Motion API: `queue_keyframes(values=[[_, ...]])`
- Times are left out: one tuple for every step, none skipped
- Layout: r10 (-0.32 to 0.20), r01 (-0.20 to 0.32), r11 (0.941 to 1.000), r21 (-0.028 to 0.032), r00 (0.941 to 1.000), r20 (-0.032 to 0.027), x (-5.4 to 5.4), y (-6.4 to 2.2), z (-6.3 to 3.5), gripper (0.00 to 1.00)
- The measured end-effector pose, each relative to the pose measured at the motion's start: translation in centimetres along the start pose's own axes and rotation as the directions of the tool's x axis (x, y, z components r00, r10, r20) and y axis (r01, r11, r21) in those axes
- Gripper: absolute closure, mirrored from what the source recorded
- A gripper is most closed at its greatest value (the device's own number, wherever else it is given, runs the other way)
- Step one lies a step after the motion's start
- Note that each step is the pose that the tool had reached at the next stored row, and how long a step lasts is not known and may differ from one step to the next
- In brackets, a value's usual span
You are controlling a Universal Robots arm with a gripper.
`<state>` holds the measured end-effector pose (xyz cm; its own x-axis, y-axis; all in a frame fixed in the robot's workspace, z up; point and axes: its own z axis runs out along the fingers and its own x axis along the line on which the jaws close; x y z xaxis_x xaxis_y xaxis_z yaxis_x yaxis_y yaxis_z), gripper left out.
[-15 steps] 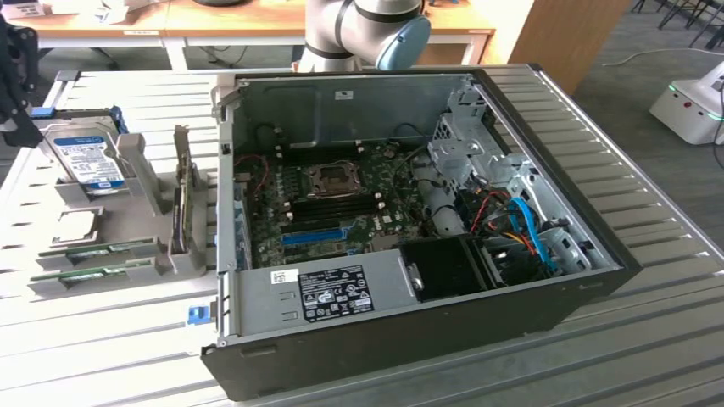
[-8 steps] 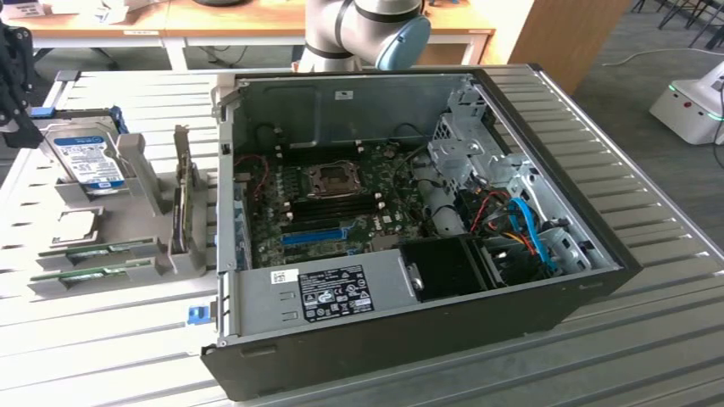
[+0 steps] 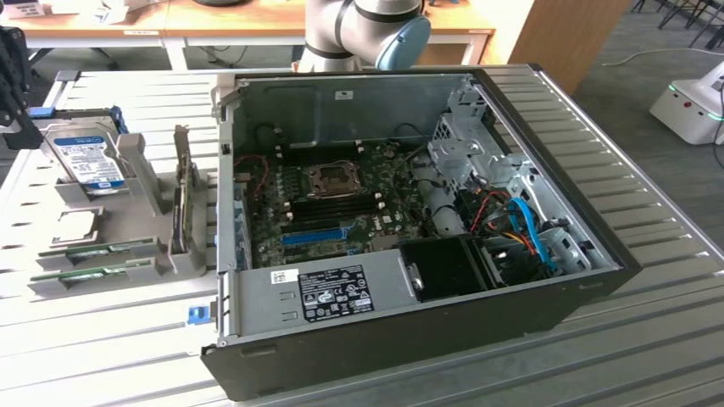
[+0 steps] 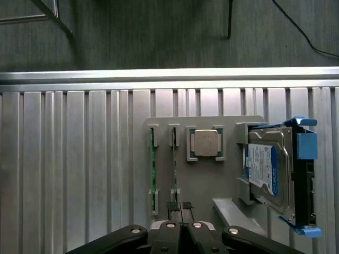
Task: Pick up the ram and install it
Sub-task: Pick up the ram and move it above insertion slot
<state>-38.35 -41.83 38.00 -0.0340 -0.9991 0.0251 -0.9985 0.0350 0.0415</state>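
Note:
Two look-alike green sticks stand on edge in slots of a grey holder (image 4: 233, 180). I take the ram (image 4: 174, 169) (image 3: 102, 248) to be the stick beside the CPU, and the other stick (image 4: 152, 169) (image 3: 91, 274) sits one slot further out. My gripper (image 4: 183, 235) hovers above the holder's near edge, roughly in line with the ram and clear of it. Its black fingers (image 4: 170, 238) are shut together with nothing between them. The open computer case (image 3: 588, 288) shows the motherboard (image 3: 339, 203) with its dark memory slots.
On the same holder are a square silver CPU (image 4: 205, 143) and a blue-labelled hard drive (image 4: 270, 169) in a blue caddy. A tall card (image 3: 181, 199) stands in the holder, on the side nearest the case. The ribbed metal table (image 4: 69, 169) ends at an edge (image 4: 159, 76). The arm's base (image 3: 362, 34) is behind the case.

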Motion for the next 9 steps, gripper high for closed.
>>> queue_keyframes(values=[[0.0,0.0,1.0,0.0,1.0,0.0,0.0,0.0,0.0,0.9],[0.0,0.0,1.0,0.0001,1.0,-0.0001,0.0,0.0,0.0,0.9],[0.0,0.0,1.0,0.0001,1.0,-0.0001,0.0,0.0,0.0,0.9],[0.0,0.0,1.0,0.0,1.0,-0.0001,0.0,0.0,0.0,0.9],[0.0,0.0,1.0,0.0008,1.0,-0.0001,-0.01,0.0,0.0,0.9],[0.0,0.0,1.0,0.0029,1.0,-0.0001,-0.01,0.0,0.0,0.9],[-0.001,0.001,1.0,0.0052,1.0,0.0,-0.01,0.0,0.0,0.9],[-0.001,0.001,1.0,0.0067,1.0,0.0002,-0.01,0.0,0.0,0.9],[-0.001,0.001,1.0,0.007,1.0,0.0003,-0.01,0.0,0.01,0.9]])
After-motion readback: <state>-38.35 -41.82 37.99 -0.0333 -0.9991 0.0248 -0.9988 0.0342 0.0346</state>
